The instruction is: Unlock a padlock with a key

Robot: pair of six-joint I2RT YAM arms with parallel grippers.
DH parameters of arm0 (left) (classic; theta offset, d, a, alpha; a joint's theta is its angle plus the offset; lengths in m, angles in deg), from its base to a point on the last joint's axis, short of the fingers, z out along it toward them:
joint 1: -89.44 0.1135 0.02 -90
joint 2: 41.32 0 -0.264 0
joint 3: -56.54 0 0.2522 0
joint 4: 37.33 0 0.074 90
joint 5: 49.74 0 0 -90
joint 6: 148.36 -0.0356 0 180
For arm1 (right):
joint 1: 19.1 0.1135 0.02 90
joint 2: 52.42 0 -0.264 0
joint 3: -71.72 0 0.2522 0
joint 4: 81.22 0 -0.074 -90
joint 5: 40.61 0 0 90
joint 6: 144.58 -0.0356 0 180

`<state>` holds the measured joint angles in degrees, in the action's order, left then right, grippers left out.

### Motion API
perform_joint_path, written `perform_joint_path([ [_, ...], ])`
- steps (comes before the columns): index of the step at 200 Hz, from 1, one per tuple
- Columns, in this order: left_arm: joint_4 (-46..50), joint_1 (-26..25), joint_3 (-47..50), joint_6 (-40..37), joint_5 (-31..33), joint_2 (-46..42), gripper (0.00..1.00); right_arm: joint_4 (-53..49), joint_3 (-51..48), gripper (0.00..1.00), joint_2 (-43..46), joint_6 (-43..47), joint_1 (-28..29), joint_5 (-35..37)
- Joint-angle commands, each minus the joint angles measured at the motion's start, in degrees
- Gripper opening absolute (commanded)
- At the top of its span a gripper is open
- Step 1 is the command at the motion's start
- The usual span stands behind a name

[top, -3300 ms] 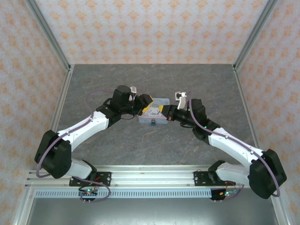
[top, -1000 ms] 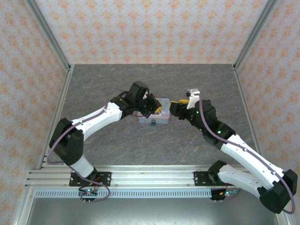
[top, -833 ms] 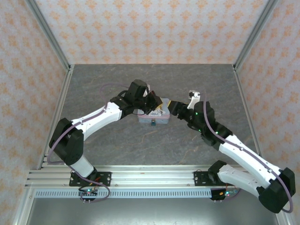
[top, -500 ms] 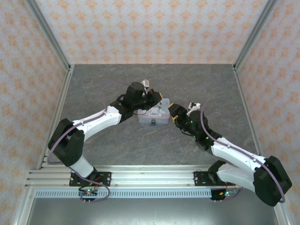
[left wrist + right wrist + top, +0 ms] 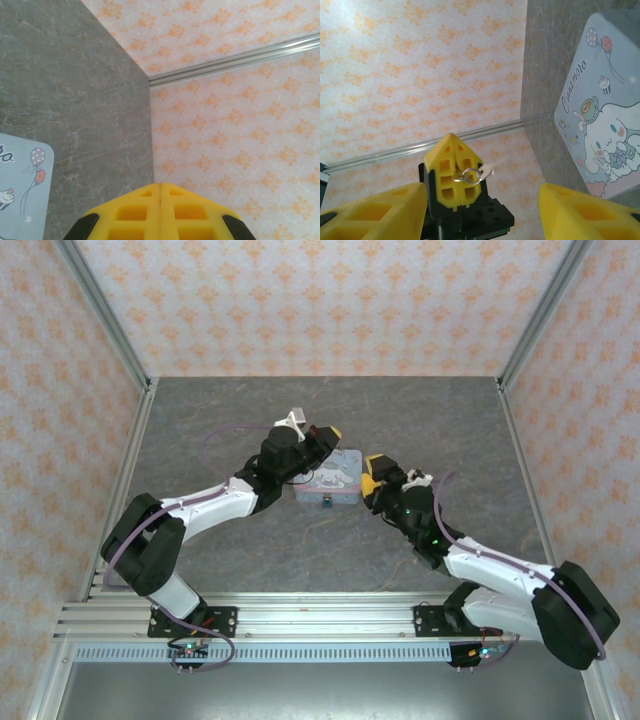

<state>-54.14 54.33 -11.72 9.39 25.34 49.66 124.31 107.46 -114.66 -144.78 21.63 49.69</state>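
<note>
plainly, left jaws pinch the key (image 5: 479, 173); the tin (image 5: 620, 65) reads "cinnamoro".

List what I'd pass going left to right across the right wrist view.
Right-gripper finger → shut left gripper → key on its ring, jutting from those tips → pale blue cartoon tin.

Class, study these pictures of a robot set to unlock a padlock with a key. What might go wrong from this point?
1. The key is pinched only at the very tips of the shut left gripper, so it may slip out or twist.
2. The open right gripper sits close beside the tin. A nudge might shift the tin and the padlock at its near edge.
</note>
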Motion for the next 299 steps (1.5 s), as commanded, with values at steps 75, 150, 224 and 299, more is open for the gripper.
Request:
perform_joint_path([
  [75, -5.99, 0.2, 1.84, 2.04, 2.33, -1.68, 0.0, 11.77, 11.42, 0.58, -12.22, -5.51, 4.88, 3.42],
  [150, -7.7, -0.13, 3.42, 2.73, 2.52, -2.29, 0.0, 15.33, 12.34, 0.46, -15.95, -7.07, 5.24, 6.6],
  [224, -8.46, -0.75, 4.51, 2.94, 2.58, -3.6, 0.0, 17.63, 11.66, 0.38, -18.44, -8.7, 5.24, 9.02],
  [299, -8.48, -1.54, 4.75, 2.94, 2.6, -4.09, 0.0, 19.18, 12.34, 0.27, -20.16, -9.2, 5.04, 8.76],
])
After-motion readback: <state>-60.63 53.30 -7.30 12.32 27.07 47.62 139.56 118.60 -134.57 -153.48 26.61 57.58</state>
